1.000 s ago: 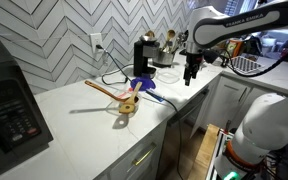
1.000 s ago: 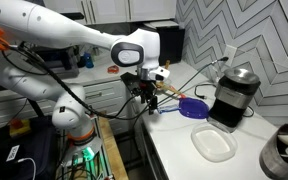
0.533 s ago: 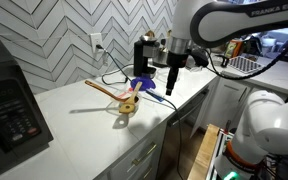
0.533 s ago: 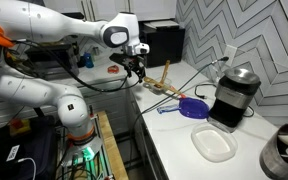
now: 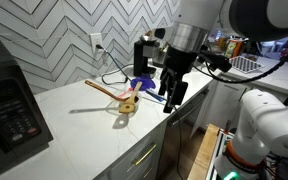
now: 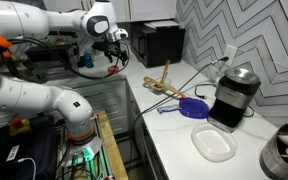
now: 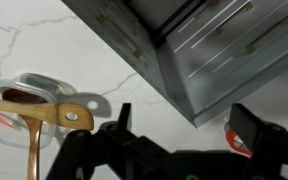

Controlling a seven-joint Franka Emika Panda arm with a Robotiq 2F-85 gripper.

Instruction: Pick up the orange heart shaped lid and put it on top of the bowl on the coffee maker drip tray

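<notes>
the gripper (image 5: 171, 97) hangs wide open and empty by the edge of the counter (image 5: 74, 112), and the clear tub (image 7: 21, 97) lies there partly under the wooden spoon (image 7: 39, 116), so i think a grab could bump the spoon and push the tub away.
</notes>
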